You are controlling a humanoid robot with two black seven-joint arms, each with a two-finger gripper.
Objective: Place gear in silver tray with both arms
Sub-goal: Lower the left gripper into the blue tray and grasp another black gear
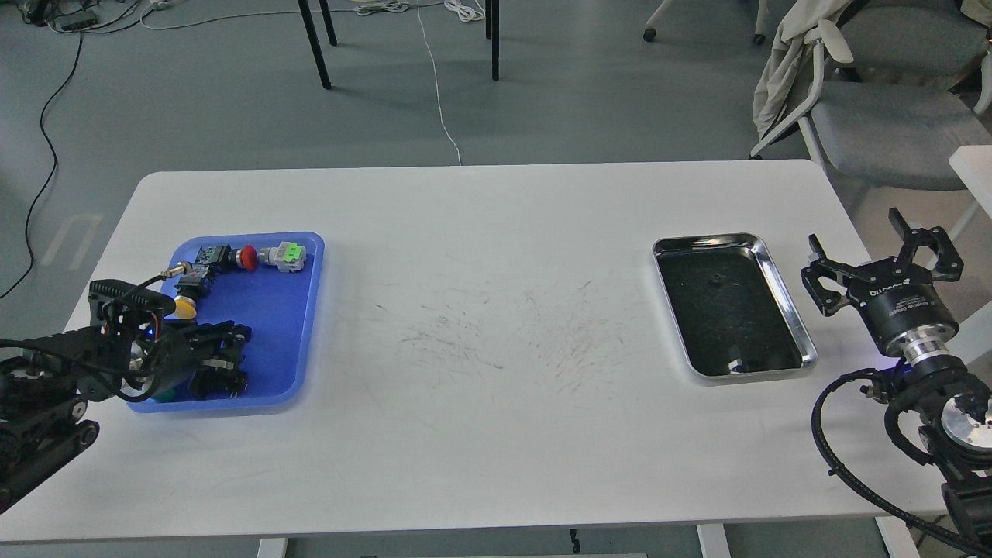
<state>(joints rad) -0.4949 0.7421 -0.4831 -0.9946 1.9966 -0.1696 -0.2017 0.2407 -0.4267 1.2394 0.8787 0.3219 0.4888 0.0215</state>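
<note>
The silver tray [705, 241] lies at the right of the white table, with a black floor and only small reflections in it. My right gripper [883, 260] is open and empty, just right of the silver tray and clear of it. My left gripper [229, 349] is low over the near part of the blue tray [279, 325], above a black part [221, 381]. It is dark, and its fingers cannot be told apart. I cannot tell whether the black part is the gear or whether it is held.
The blue tray also holds a red push button [248, 256], a grey-and-green part [285, 255], a yellow-capped part [184, 308] and a cabled plug [177, 271]. A grey chair [876, 116] stands beyond the table's far right corner.
</note>
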